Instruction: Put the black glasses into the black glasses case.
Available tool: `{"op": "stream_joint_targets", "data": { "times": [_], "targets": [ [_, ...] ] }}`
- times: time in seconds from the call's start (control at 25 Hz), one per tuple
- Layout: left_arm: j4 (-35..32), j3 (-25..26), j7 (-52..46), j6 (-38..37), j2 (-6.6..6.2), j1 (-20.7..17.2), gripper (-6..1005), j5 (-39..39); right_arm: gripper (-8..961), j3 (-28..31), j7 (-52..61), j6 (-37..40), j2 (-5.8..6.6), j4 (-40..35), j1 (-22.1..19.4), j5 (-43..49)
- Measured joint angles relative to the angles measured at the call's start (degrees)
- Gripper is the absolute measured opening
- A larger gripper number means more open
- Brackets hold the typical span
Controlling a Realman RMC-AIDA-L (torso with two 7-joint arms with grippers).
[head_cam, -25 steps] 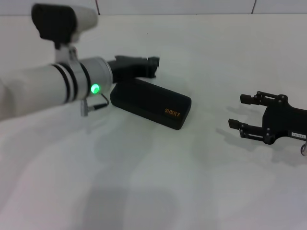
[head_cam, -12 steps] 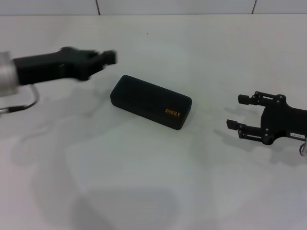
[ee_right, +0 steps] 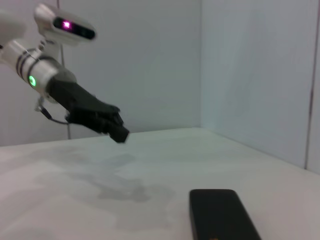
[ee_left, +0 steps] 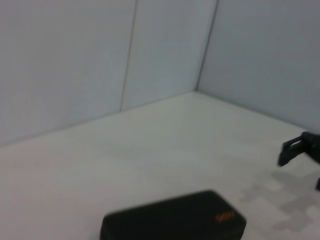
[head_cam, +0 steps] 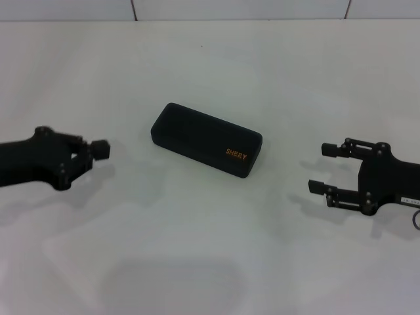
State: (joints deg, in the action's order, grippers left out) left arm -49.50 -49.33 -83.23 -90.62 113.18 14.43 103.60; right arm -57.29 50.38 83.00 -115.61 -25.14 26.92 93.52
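Case shut, glasses out of sight

The black glasses case lies closed mid-table. The left gripper, fingers pinched together on nothing, has pulled away from it; the right gripper waits spread open. The job looks finished.

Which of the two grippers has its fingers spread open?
The right gripper, to the right of the closed matte black glasses case, with two fingers clearly apart. The left gripper has its fingers together.
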Motion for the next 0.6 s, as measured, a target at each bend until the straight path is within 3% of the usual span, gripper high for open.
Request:
{"op": "stream_joint_targets", "data": {
  "times": [0.32, 0.6],
  "targets": [
    [-0.18, 3.37, -0.14, -0.47, 0.95, -2.01, 68, 4.42, 694, -0.01, 0.05, 3.09, 0.07, -0.08, -1.39, 1.45],
    [-0.47, 5.78, 9.63, -2.03, 2.18, -4.97, 433, 3.93, 694, -0.01, 0.06, 4.95, 0.17, -0.19, -2.21, 1.94]
  ]
}}
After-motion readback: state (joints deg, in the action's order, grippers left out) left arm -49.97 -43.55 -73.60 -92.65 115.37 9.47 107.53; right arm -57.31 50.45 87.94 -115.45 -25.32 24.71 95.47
